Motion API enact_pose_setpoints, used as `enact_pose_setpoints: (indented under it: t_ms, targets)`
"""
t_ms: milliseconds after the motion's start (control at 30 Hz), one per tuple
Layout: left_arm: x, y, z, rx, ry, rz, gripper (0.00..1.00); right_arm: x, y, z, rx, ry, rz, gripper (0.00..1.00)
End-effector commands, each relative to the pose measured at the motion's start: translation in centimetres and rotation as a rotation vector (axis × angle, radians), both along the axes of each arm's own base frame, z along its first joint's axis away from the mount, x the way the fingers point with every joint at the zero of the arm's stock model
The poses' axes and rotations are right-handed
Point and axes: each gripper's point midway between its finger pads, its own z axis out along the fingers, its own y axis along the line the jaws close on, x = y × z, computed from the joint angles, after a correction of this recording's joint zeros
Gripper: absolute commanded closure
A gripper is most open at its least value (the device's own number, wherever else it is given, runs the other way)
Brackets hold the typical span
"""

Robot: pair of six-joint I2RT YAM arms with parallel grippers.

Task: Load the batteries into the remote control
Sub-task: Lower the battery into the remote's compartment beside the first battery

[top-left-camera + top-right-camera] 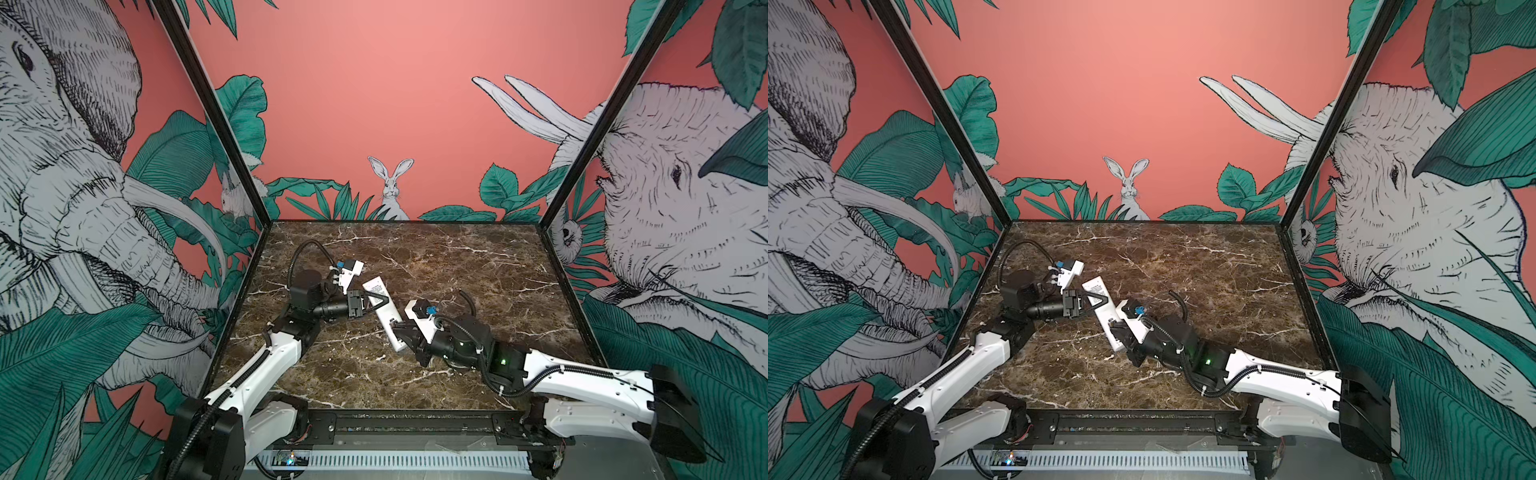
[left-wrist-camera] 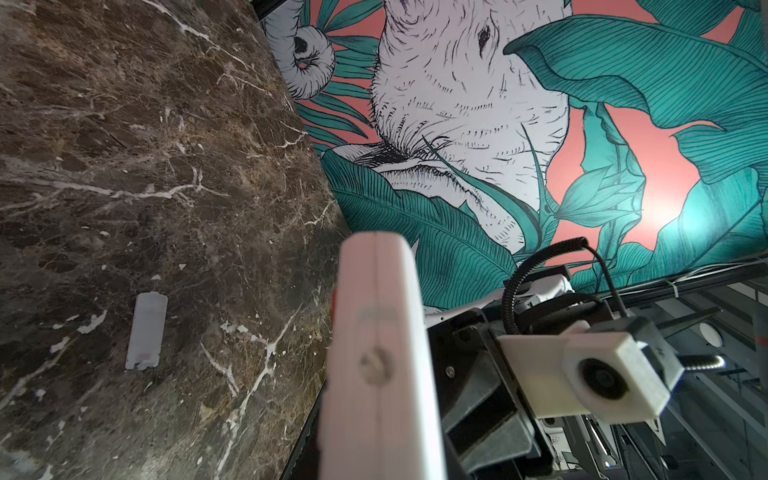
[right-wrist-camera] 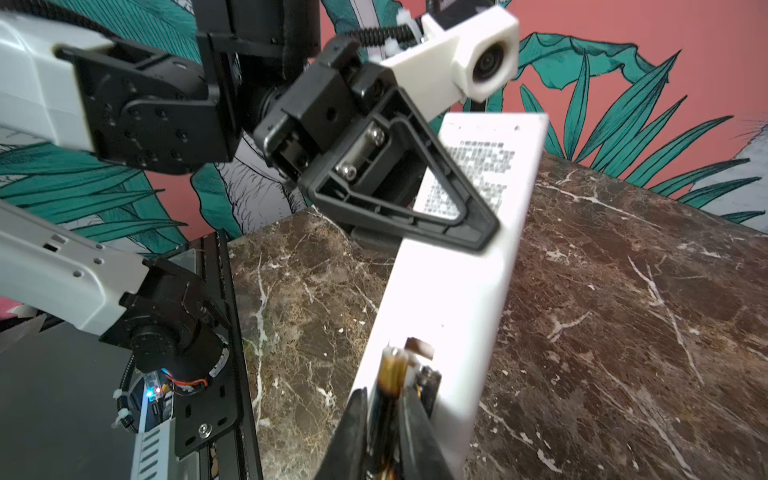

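On the left, your left gripper (image 1: 380,300) is clamped on the remote control (image 1: 385,318), one finger over its back and one under it. It grips across the far half, just near of the printed label (image 3: 469,178).

The remote sits a little left of the table's (image 1: 478,266) middle. It runs slantwise from far left to near right, with the plain white back facing up. In the right wrist view it (image 3: 453,291) appears lifted off the marble at the held end. You cannot tell whether its near end touches the table.

To the right, your right gripper (image 1: 397,329) reaches in from the near right and meets the remote's near end in both top views (image 1: 1115,330). The right wrist view shows its two dark fingers (image 3: 353,436) standing close on either side of a battery (image 3: 392,374). The battery's gold end points into the open slot at the remote's near end. You cannot tell whether the fingers are pressing the battery or only flanking it, because the gap is too narrow and blurred.

The left wrist view shows a short white cover (image 2: 146,331) lying flat on the marble (image 2: 124,166), well apart from the remote (image 2: 378,353). The top views do not show the cover, so you cannot place it on the table from them.
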Motion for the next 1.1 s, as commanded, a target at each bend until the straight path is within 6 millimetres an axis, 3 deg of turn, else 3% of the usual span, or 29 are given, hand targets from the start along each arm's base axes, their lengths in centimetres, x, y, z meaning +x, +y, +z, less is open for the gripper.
enact_pose_setpoints:
  t_ms: [0,267,467,1067]
  targets:
    - [0.2,0.1,2.0,-0.021,-0.065,-0.003,1.0,-0.1,0.0,0.0,-0.009,-0.014,-0.002,0.8]
    - [0.4,0.3,1.5,0.024,-0.078,0.019,1.0,0.4,-0.5,1.3,-0.025,-0.028,-0.038,0.71]
    - [0.7,0.8,0.9,0.078,-0.095,0.058,1.0,1.5,-1.2,1.8,-0.083,0.005,-0.12,0.69]
    - [1.1,1.6,0.2,0.118,-0.108,0.114,1.0,2.3,1.4,0.5,-0.225,0.09,-0.115,0.76]
